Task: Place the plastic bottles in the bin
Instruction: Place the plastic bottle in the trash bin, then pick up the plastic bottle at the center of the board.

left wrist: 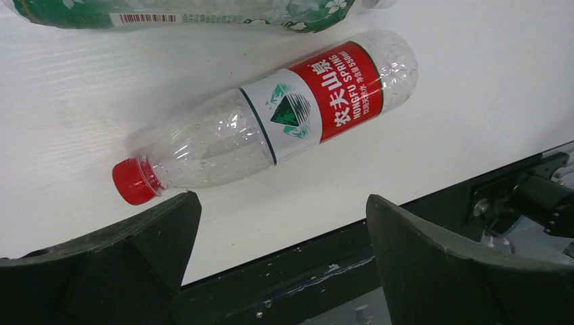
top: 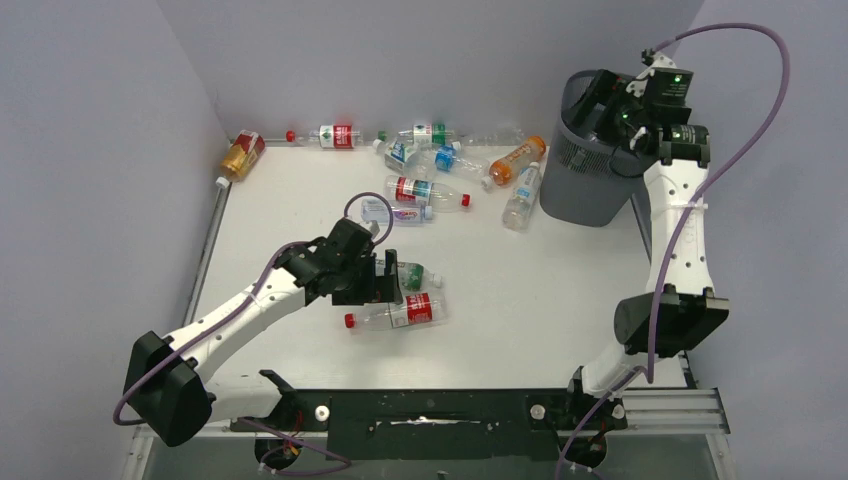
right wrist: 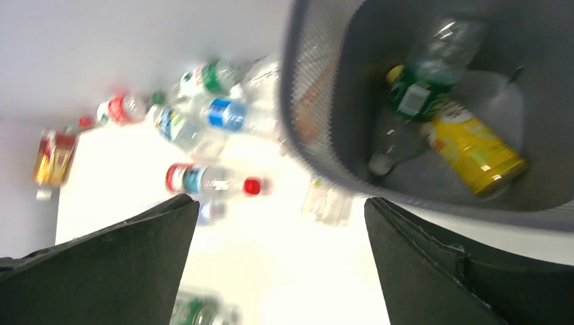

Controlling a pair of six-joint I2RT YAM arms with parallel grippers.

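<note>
The left gripper (left wrist: pixel 281 200) has its fingers wide apart and empty, just short of a red-labelled bottle (left wrist: pixel 284 118) lying well left of the bin (top: pixel 590 190), not yet lined up to take it across its body. The right gripper (right wrist: pixel 276 203), also spread and holding nothing, hangs over the bin's mouth, where a yellow bottle (right wrist: pixel 474 149) lies inside. Other plastic bottles (top: pixel 430 160) are scattered just left of the bin on the white table (top: pixel 560 300), which is closed in by plain grey walls (top: pixel 100 100).
</note>
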